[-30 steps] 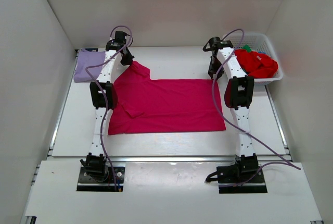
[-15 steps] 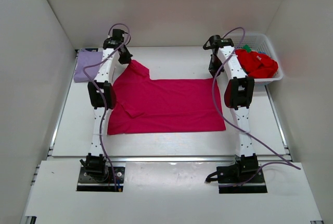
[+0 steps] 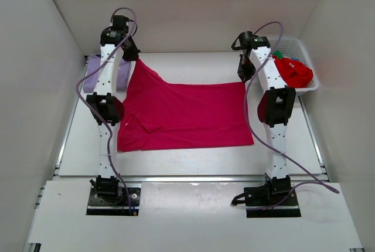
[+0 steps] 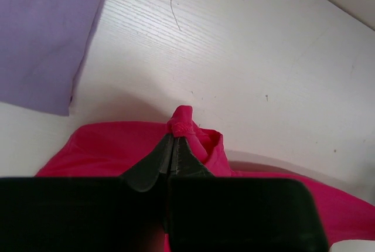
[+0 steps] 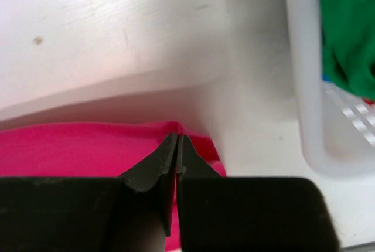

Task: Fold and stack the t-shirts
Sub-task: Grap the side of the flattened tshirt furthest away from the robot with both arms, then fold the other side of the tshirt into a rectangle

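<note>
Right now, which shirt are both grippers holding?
The big magenta-pink shirt, pinched at its far corners by the left gripper and right gripper. The lavender shirt lies apart at far left; the red shirt and green shirt sit in the basket.

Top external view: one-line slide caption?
Left gripper and right gripper each pinch a far corner of the magenta t-shirt, holding that edge above the table.

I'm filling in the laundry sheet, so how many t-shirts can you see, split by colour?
Magenta-pink t-shirt: 1
Lavender t-shirt: 1
Red t-shirt: 1 (bunched up, so it may hide more)
Green t-shirt: 1
Blue t-shirt: 1, it seems (only a bit of cloth shows in the basket)
Total: at least 5
</note>
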Controlling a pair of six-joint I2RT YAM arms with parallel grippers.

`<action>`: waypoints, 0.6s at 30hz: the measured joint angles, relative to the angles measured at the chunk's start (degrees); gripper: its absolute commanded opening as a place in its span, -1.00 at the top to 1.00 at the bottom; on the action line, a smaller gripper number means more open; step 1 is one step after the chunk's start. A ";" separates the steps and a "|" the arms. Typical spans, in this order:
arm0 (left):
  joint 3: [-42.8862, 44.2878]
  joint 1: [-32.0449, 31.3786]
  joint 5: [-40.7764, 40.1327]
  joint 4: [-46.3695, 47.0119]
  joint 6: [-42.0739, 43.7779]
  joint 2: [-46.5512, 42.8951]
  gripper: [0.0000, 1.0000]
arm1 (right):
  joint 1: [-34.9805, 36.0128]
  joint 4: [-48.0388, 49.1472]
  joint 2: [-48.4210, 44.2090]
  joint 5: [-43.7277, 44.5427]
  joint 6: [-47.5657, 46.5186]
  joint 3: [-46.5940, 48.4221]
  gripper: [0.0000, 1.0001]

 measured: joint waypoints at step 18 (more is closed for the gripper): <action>-9.86 -2.54 -1.57 -5.22 1.75 -6.05 1.00 | 0.72 19.85 -26.73 -3.69 -4.44 -51.01 1.00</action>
